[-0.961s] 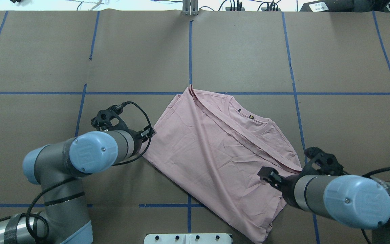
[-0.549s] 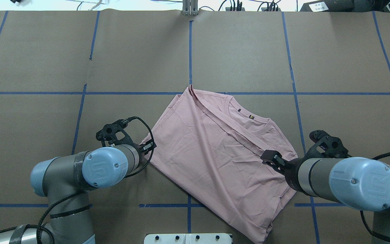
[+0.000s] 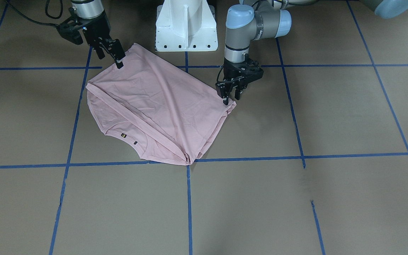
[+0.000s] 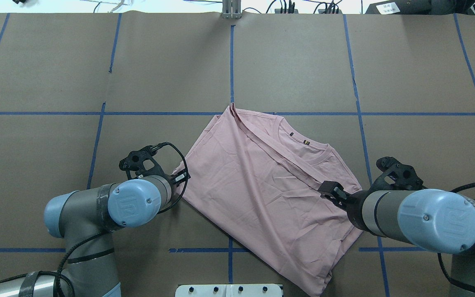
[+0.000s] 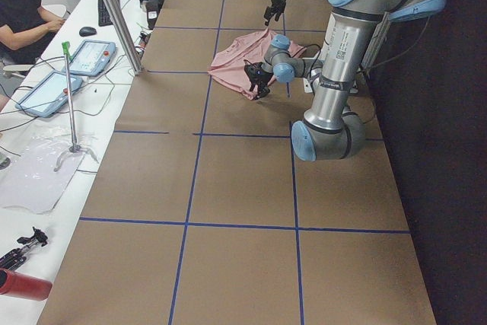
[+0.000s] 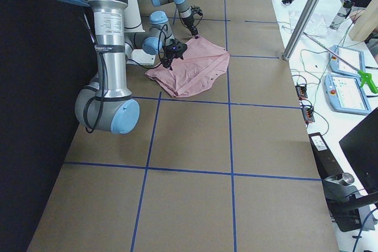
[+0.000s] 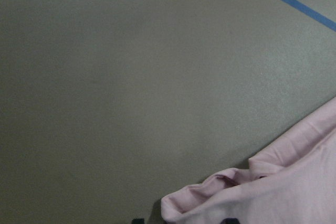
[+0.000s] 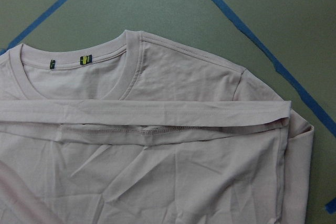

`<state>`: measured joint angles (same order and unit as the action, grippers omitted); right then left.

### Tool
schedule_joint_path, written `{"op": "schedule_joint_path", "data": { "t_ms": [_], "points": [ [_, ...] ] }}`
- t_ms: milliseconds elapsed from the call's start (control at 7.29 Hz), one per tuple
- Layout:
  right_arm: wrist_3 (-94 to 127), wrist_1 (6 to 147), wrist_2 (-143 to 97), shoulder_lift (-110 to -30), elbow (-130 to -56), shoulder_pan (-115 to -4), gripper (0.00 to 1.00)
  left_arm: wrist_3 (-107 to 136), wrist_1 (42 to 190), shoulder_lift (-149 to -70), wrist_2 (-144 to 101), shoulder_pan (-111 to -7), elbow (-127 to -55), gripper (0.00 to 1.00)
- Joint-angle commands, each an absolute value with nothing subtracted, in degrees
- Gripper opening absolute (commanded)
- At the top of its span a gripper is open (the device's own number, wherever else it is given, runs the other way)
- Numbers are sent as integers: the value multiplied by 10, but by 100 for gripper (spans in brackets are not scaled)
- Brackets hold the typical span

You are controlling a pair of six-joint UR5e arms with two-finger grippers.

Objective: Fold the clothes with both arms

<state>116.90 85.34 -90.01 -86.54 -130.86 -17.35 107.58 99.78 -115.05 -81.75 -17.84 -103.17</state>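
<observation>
The pale pink T-shirt (image 4: pixel 262 185) lies folded and slanted on the brown table, also in the front view (image 3: pixel 154 106). Its collar with small tags (image 8: pixel 84 59) faces up; the Snoopy print is hidden. My left gripper (image 3: pixel 231 99) stands low at the shirt's left corner (image 7: pixel 252 192), which is bunched between its spread fingers. In the overhead view it (image 4: pixel 178 178) is mostly under the wrist. My right gripper (image 4: pixel 329 190) hovers open over the shirt's right side near the folded sleeve, and its fingers look apart in the front view (image 3: pixel 111 59).
The white pedestal base (image 3: pixel 186 24) stands at the near table edge by the shirt's folded edge. Blue tape lines (image 4: pixel 231 62) grid the brown surface. A side bench with tablets (image 5: pixel 91 55) and a person is beyond the far edge.
My left arm has drawn back toward the base and its gripper has settled at the shirt's left corner, which now bunches. My right gripper has moved forward over the shirt.
</observation>
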Motion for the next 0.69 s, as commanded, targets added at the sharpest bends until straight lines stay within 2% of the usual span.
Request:
{"op": "schedule_joint_path", "data": {
  "t_ms": [0,549],
  "points": [
    [1169,853,-899,-866,-1308,-173,100,1073,998,-1154,-815,-182,-1027,0],
    [1169,853,-898,-866,-1308,-172,100,994,999,-1161,-816,-239,-1026,0]
  ]
}}
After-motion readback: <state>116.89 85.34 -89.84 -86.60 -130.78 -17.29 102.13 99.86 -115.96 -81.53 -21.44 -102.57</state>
